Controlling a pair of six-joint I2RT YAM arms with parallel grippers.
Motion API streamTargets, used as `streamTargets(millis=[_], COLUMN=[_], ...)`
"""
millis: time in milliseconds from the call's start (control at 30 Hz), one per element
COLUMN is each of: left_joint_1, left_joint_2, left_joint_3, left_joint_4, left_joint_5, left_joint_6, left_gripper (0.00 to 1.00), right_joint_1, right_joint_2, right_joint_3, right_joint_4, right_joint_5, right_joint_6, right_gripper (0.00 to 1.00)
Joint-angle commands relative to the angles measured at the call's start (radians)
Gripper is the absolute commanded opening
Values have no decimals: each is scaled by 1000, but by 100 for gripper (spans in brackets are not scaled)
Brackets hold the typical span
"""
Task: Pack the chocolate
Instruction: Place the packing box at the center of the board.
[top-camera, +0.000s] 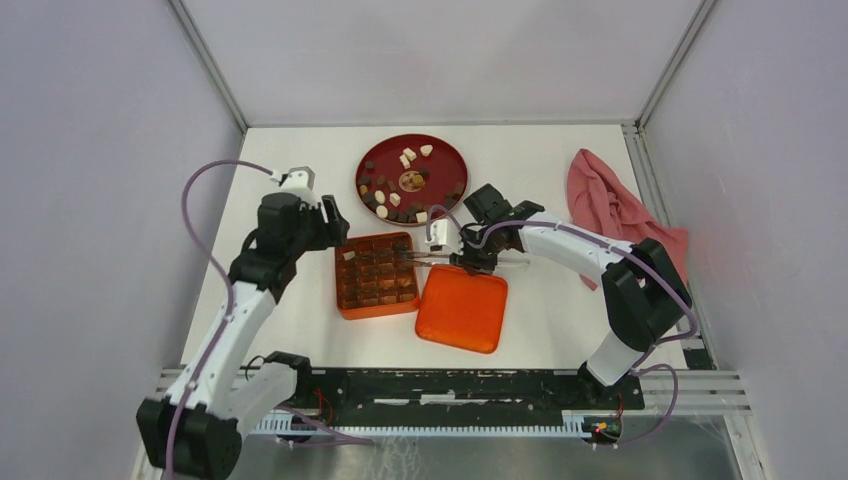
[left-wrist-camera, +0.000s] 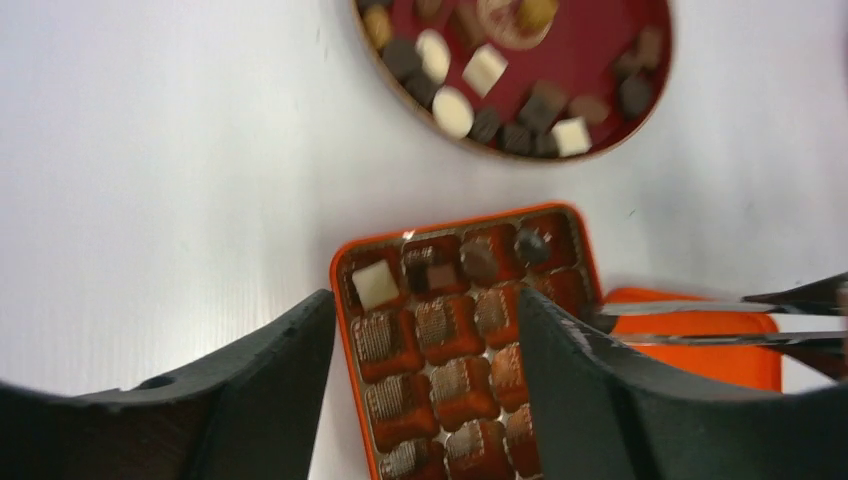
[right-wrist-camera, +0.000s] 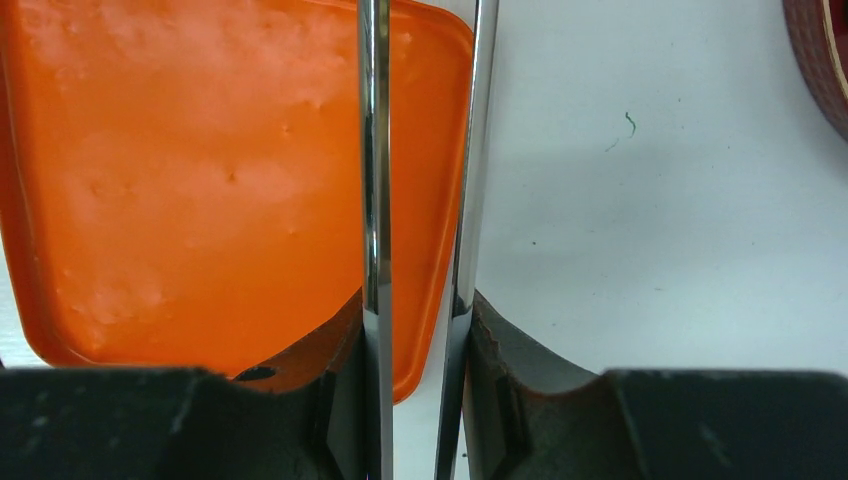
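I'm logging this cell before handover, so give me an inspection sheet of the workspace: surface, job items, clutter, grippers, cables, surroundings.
Surface: white table; no spills seen.
Job's things: chocolate loose on the red plate; orange box with pieces in several compartments; orange lid lying off, beside the box.
Clutter: pink cloth crumpled at the table's right side.
Grippers: left gripper open by the box; right gripper shut on metal tweezers.
Cables: purple cables loop off both arms, not touching the job's things.
Surroundings: grey walls; metal frame rails; black track with wiring at the front.
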Motion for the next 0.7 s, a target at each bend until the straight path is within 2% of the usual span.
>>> streamTargets(millis=[0, 133, 667], left_joint_1=[0, 0, -1], left_joint_2=[-144, -158, -164], left_joint_3=[-33, -37, -37], left_joint_4=[113, 52, 48], left_joint_5=[9, -68, -49], left_joint_6=[81, 94, 91], left_gripper=[76, 78, 78], right_joint_1=[22, 35, 49], right_joint_2=[-19, -17, 18], right_joint_3=[23, 30, 66], right_joint_4=[16, 13, 19], right_joint_5=[28, 42, 91], right_joint_6=[-8, -5, 57], right_gripper=[1, 2, 19])
